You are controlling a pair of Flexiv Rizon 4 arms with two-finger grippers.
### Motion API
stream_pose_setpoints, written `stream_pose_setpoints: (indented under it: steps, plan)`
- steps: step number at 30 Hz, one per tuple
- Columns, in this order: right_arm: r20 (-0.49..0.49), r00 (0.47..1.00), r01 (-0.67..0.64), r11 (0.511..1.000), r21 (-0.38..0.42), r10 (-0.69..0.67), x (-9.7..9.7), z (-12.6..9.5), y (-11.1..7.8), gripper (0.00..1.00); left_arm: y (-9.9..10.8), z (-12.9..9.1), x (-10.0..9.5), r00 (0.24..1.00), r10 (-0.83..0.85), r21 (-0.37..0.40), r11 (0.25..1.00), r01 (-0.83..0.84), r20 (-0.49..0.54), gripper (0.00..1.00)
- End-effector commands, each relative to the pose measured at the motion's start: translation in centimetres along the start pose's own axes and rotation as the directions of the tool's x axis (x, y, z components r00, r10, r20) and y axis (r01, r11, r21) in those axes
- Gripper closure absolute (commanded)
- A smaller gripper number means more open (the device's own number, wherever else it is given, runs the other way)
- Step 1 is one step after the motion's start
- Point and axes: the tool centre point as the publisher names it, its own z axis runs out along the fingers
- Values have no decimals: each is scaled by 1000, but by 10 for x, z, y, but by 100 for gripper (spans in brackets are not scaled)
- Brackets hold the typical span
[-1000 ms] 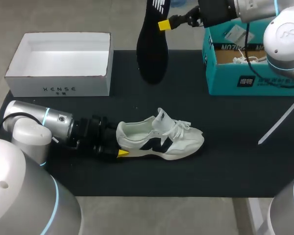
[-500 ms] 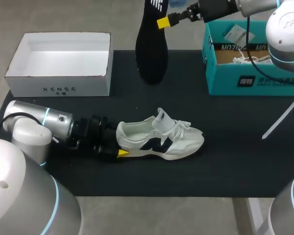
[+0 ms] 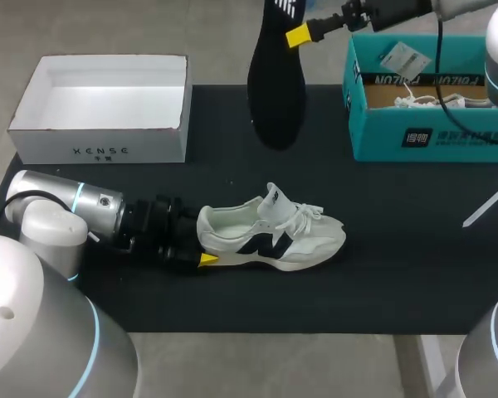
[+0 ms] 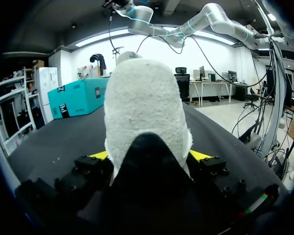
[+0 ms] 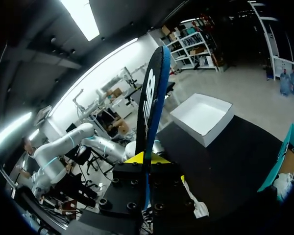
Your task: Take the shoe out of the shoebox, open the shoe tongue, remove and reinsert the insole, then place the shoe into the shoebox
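1. In the head view, the white shoe sits near the middle of the black table, outside both boxes, with its heel toward the left arm
2. The left gripper is at the heel. Only one yellow tip shows from above, so this view does not settle the grip
3. The left wrist view does settle it: the heel fills the space between both yellow fingertips, which press on it from either side
4. The right gripper is up over the table's far edge, and the black insole hangs from it with its long end down
5. The right wrist view shows the insole edge-on, pinched between the right gripper's two fingers
6. The head view takes in both boxes. The teal shoebox is at the far right with white laces inside, and the white box is at the far left
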Motion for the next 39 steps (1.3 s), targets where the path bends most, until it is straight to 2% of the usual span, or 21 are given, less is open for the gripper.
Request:
stream_pose_setpoints:
  steps: [1, 7, 15, 16, 17, 22, 23, 28, 33, 38, 39]
  plan:
    - [-9, 1000, -13, 1000, 25, 13, -4, -4, -2, 100, 1, 1, 1, 1000, 0, -1, 1000, 0, 0, 100]
    - [3, 1000, -7, 999, 34, 7, 0, -13, -6, 100, 1, 1, 1, 1000, 0, -1, 1000, 0, 0, 100]
    - [19, 1000, -3, 999, 41, 3, 4, -14, -6, 100, 1, 1, 1, 1000, 0, -1, 1000, 0, 0, 100]
    - [19, 1000, -3, 999, 41, 3, 4, -14, -6, 100, 1, 1, 1, 1000, 0, -1, 1000, 0, 0, 64]
    - [19, 1000, -3, 999, 41, 3, 4, -14, -6, 100, 1, 1, 1, 1000, 0, -1, 1000, 0, 0, 0]
    - [19, 1000, -3, 999, 41, 3, 4, -14, -6, 100, 1, 1, 1, 1000, 0, -1, 1000, 0, 0, 0]
    - [19, 1000, -3, 999, 41, 3, 4, -14, -6, 100, -6, -1, 1, 999, 31, -8, 999, -31, 22, 0]
    - [19, 1000, -3, 999, 41, 3, 4, -14, -6, 100, -15, -4, 0, 994, 96, -73, 993, -92, 46, 0]
    - [19, 1000, -3, 999, 41, 3, 4, -14, -6, 100, -8, -9, 0, 996, 94, -139, 986, -93, 2, 0]
    - [19, 1000, -3, 999, 41, 3, 4, -14, -6, 100, -3, -22, -4, 994, 107, -259, 960, -104, -6, 0]
    - [19, 1000, -3, 999, 41, 3, 4, -14, -6, 100, -2, -26, -6, 994, 109, -264, 959, -106, -4, 0]
